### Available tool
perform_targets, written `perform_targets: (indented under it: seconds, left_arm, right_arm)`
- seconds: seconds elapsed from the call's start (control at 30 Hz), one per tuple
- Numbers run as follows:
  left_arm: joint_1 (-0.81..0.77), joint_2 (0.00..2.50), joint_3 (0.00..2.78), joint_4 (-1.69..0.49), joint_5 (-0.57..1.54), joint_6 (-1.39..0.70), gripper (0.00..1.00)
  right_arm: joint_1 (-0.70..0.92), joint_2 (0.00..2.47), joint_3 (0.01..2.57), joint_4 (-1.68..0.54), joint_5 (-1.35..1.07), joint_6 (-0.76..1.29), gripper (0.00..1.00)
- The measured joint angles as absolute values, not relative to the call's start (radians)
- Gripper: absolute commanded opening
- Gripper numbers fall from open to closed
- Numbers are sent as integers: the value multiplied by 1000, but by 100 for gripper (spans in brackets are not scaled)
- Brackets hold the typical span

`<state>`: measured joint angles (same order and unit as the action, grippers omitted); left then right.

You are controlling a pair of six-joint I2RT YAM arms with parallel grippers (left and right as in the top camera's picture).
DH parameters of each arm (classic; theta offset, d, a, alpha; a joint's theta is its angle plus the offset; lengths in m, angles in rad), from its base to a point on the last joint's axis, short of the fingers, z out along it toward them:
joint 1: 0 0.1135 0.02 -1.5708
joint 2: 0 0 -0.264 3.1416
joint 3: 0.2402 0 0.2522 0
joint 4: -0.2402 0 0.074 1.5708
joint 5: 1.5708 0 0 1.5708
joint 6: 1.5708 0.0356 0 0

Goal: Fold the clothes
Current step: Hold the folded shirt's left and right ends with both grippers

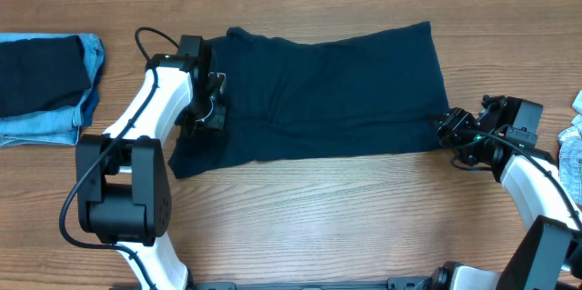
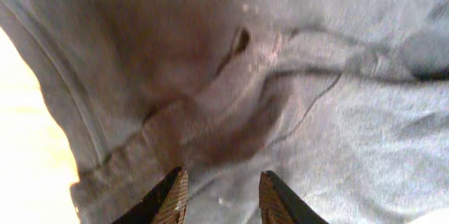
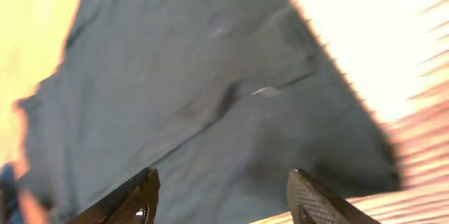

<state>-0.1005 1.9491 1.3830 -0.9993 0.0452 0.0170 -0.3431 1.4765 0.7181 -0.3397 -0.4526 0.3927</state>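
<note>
Looking at a wide dark navy cloth shirt (image 1: 336, 90) lying spread flat across the middle of the wooden bench (image 1: 318, 208). Hovering at its left edge with left fingers (image 2: 172, 197) slightly apart. Hovering at its near right corner with right fingers (image 3: 316, 199) wide apart, clamping nothing.

No legible text or labels anywhere

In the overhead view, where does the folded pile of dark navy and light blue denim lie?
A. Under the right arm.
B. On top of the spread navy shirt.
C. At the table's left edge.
C: the folded pile lies at the left edge of the table, apart from the navy shirt spread in the middle.
</note>
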Motion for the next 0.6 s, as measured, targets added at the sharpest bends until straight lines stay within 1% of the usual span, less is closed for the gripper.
perform_targets:
  seconds: [0.13,0.27,0.6]
  left_arm:
    - [-101,1949,1383,-1040,49,2,37]
    - [-101,1949,1367,-1045,53,-22,36]
    - [-101,1949,1341,-1044,64,-44,37]
  right_arm:
    - [-343,1477,718,-310,-360,392,63]
    - [-343,1493,719,-287,-332,391,63]
    - [-343,1659,720,-126,-384,434,49]
